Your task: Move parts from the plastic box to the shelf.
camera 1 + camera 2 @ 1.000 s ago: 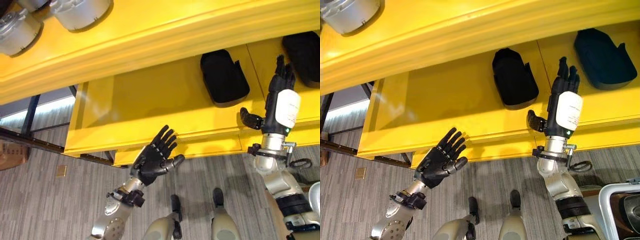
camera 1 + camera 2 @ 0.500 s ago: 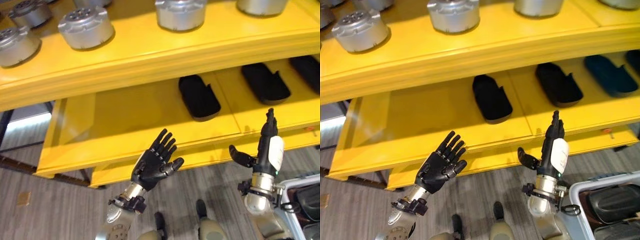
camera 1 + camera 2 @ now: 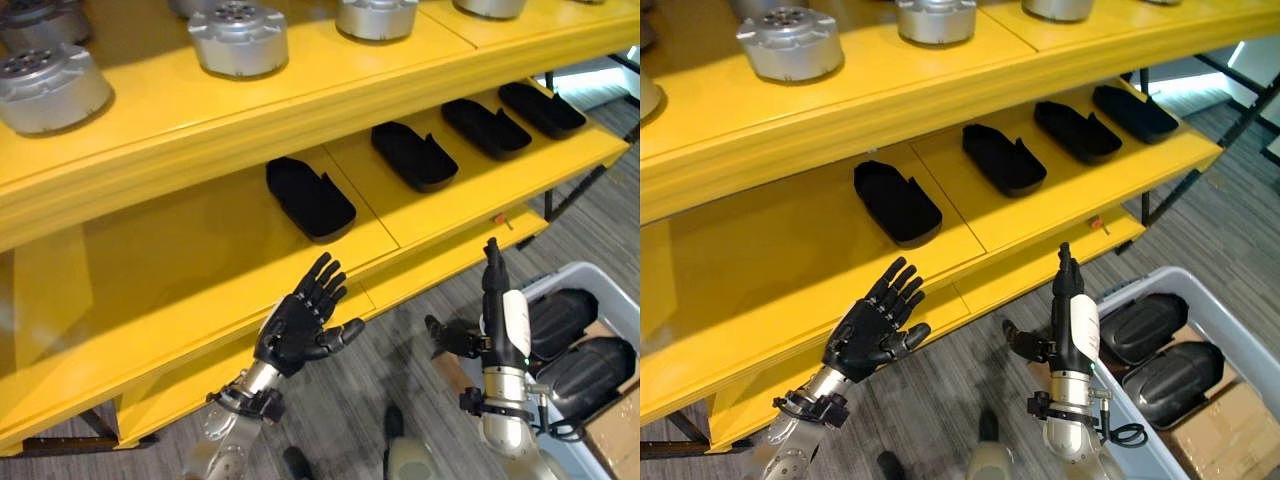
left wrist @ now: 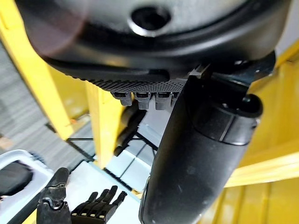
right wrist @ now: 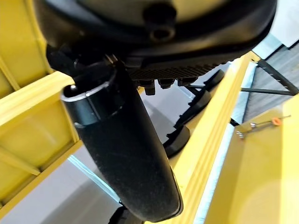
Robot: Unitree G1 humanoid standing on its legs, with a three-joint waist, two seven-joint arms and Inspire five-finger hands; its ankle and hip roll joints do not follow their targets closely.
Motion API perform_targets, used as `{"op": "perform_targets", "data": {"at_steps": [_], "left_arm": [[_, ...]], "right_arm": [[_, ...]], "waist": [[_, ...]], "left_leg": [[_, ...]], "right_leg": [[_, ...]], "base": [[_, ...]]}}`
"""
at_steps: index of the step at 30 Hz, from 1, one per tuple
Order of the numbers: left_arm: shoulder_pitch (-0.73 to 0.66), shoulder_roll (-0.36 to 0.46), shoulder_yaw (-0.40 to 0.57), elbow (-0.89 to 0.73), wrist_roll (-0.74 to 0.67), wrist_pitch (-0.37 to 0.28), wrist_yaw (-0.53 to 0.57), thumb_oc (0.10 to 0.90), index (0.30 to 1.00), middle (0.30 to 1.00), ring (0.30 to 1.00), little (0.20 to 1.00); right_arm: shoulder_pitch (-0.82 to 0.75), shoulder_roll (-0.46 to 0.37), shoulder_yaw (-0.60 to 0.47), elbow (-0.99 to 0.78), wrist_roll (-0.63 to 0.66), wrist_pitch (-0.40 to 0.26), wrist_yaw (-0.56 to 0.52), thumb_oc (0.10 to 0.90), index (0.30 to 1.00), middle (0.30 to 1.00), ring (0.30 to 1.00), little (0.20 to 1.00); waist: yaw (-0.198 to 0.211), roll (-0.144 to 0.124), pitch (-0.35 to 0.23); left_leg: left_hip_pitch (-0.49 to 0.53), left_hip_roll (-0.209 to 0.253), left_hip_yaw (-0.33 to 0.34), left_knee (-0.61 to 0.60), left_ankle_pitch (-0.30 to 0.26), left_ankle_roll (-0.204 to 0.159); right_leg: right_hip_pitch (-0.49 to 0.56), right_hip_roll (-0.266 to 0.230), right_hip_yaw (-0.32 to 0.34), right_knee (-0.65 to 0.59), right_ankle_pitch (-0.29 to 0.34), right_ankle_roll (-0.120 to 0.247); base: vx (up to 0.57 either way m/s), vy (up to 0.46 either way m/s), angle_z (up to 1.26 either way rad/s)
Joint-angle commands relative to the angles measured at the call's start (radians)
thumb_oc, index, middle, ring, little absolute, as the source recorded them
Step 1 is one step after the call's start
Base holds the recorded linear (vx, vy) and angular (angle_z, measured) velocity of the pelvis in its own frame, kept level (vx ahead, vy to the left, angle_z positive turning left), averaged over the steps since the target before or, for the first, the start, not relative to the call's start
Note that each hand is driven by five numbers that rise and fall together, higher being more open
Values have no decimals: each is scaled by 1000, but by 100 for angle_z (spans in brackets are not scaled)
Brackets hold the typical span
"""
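Several black moulded parts lie in a row on the lower yellow shelf (image 3: 1040, 215), such as one part (image 3: 897, 202) at the left and another part (image 3: 1003, 158) beside it. Two more black parts (image 3: 1140, 325) lie in the grey plastic box (image 3: 1238, 338) on the floor at the lower right. My left hand (image 3: 875, 330) is raised in front of the shelf's edge, fingers spread, holding nothing. My right hand (image 3: 1072, 320) points straight forward between the shelf and the box, open and empty, its thumb (image 5: 126, 158) standing out.
Round silver metal parts (image 3: 790, 42) stand on the upper yellow shelf (image 3: 870, 95). A brown cardboard box (image 3: 1225, 420) sits inside the plastic box. Dark metal shelf legs (image 3: 1240, 110) cross at the right end. Grey floor lies below the shelf.
The camera has swung right, bringing the plastic box and more shelf parts into view. Both hands stay raised, open and empty; the right hand now stands below the shelf's edge.
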Motion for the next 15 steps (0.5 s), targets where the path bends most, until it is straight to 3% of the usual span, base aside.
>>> {"op": "perform_targets", "data": {"at_steps": [1, 7, 15], "left_arm": [[-34, -4, 31, -60, 32, -86, -112, 900, 1000, 1000, 1000, 1000], [-47, 4, 39, -49, 33, -42, -120, 900, 1000, 1000, 1000, 1000], [-57, -11, 2, -45, 6, -12, -136, 900, 1000, 1000, 1000, 1000]], "right_arm": [[-151, -38, -42, -32, 22, -104, -53, 900, 1000, 1000, 1000, 1000], [-191, -62, -16, -46, 41, -62, -20, 900, 1000, 1000, 1000, 1000], [-163, -89, -55, -15, 37, -31, 2, 900, 1000, 1000, 1000, 1000]], "waist": [[52, 13, -39], [59, 15, -53], [3, 20, -64]], "left_leg": [[-11, 12, 19, 75, -91, 65], [-18, 58, 98, 74, -55, 20], [-14, 97, 118, 42, -11, -22]], "right_leg": [[34, -49, -63, 185, -70, -10], [96, -8, -143, 51, -96, -23], [124, 70, -108, -46, -93, -57]], "base": [[-110, -247, -32], [-66, -253, -61], [-28, -287, -50]]}}
